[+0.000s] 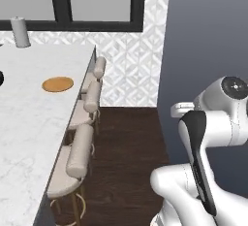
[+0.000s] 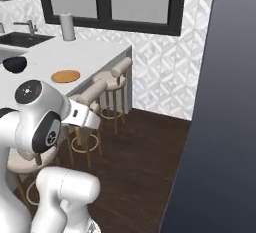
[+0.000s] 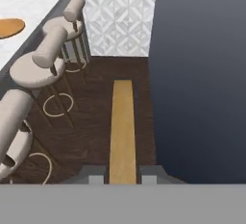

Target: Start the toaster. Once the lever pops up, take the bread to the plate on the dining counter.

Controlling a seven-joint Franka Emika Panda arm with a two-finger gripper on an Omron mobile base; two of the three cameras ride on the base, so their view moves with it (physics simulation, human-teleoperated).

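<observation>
Golden-brown bread (image 3: 122, 131) clamped edge-on in the narrowly parted gripper (image 3: 123, 176), over dark floor beside the stools (image 3: 36, 67). Carrying step, seemingly; next, reach across the dining counter (image 1: 29, 123) to the plate (image 1: 57, 84).

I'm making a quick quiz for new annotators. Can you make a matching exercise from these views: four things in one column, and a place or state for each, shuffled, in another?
Things:
1. bread
2. plate
3. dark bowl
4. stools

Places or states:
A. lined up along the dining counter's edge, on the dark wood floor
B. held edge-on between the fingers, above the floor
C. lying flat and bare on the dining counter
D. on the counter, between the plate and the sink

Pairs: 1-B, 2-C, 3-D, 4-A
</observation>
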